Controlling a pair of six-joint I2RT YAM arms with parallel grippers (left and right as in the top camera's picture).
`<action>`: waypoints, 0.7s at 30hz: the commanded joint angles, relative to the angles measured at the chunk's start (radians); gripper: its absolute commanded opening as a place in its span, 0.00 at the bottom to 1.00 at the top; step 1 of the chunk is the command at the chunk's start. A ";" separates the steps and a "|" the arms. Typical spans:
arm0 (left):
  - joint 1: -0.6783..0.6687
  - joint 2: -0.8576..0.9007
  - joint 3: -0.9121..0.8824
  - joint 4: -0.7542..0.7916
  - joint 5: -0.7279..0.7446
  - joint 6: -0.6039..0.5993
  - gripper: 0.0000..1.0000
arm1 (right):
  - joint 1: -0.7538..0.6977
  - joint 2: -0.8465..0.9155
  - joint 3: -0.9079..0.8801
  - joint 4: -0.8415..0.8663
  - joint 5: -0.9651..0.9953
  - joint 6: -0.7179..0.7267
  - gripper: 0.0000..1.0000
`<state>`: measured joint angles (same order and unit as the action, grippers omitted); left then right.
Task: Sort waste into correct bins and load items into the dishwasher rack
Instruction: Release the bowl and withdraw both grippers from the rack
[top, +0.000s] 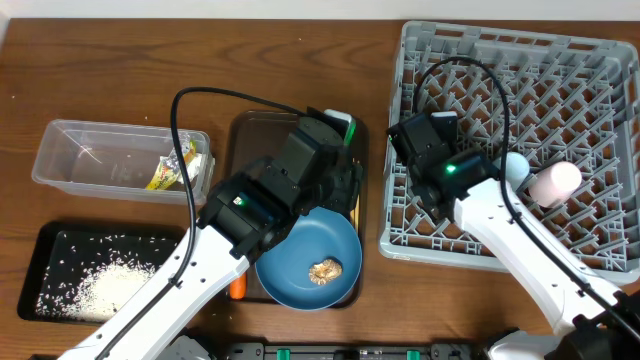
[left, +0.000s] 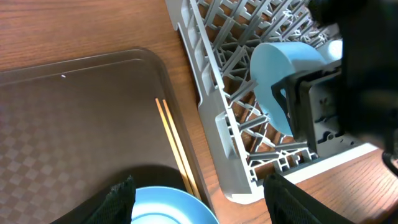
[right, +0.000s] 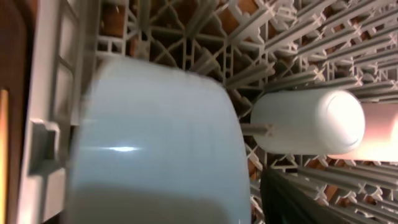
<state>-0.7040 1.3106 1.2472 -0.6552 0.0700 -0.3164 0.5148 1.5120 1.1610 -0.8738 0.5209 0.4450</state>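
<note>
Left gripper (left: 205, 202) jaws spread, empty; right gripper (top: 412, 160) at light blue bowl (right: 155, 143), grip unclear

The light blue bowl (left: 277, 71) stands on its side in the grey rack (top: 580, 80), near the lying pink cup (top: 555, 183).

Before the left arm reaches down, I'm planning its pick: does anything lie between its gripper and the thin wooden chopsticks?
Nothing visible does. The left gripper hangs open above the thin wooden chopsticks, bare on the dark brown serving tray; the large round blue plate sits by their near end.
</note>
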 joint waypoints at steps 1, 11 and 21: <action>0.002 -0.010 0.012 -0.004 -0.019 0.010 0.67 | 0.010 0.002 0.041 0.000 0.021 0.014 0.62; 0.002 -0.010 0.012 -0.004 -0.019 0.010 0.67 | 0.010 0.001 0.103 -0.008 0.021 0.010 0.70; 0.002 -0.010 0.012 -0.026 -0.068 0.010 0.67 | 0.009 -0.039 0.158 -0.011 0.021 0.010 0.68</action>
<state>-0.7040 1.3106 1.2472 -0.6678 0.0544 -0.3164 0.5148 1.5105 1.2629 -0.8825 0.5205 0.4446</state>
